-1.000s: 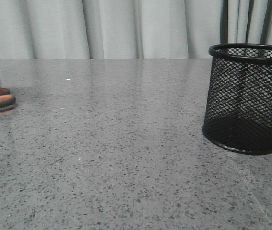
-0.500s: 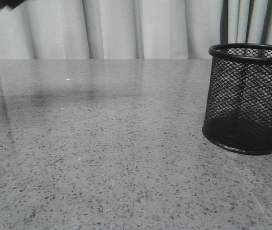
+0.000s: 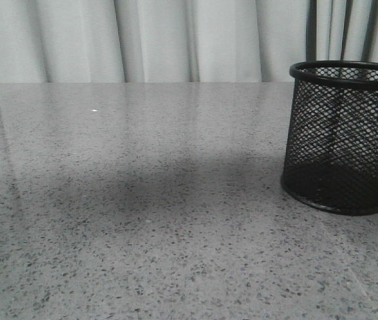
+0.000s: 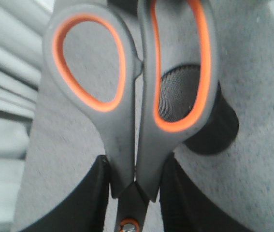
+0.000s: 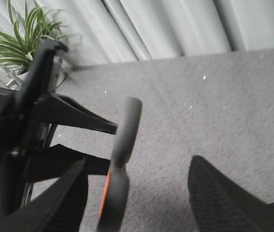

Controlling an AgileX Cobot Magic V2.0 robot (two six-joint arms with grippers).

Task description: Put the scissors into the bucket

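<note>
The scissors (image 4: 137, 96), grey with orange-lined handle loops, are held near the pivot by my left gripper (image 4: 136, 166), which is shut on them with the handles pointing away from the wrist. The black mesh bucket (image 3: 344, 137) stands upright at the right of the table. In the left wrist view it lies below the scissors (image 4: 214, 128), partly seen through a handle loop. My right gripper (image 5: 137, 166) is open. The scissors' handles (image 5: 122, 154) show edge-on between its fingers without touching them. Neither gripper nor the scissors appear in the front view.
The speckled grey table (image 3: 142, 220) carries a broad shadow left of the bucket. Pale curtains (image 3: 175, 40) hang behind. My left arm (image 5: 30, 121) and a potted plant (image 5: 21, 43) show in the right wrist view.
The scissors lay at the table's left edge a second ago. They were lifted out of the front view, and a shadow has moved across the table towards the bucket.
</note>
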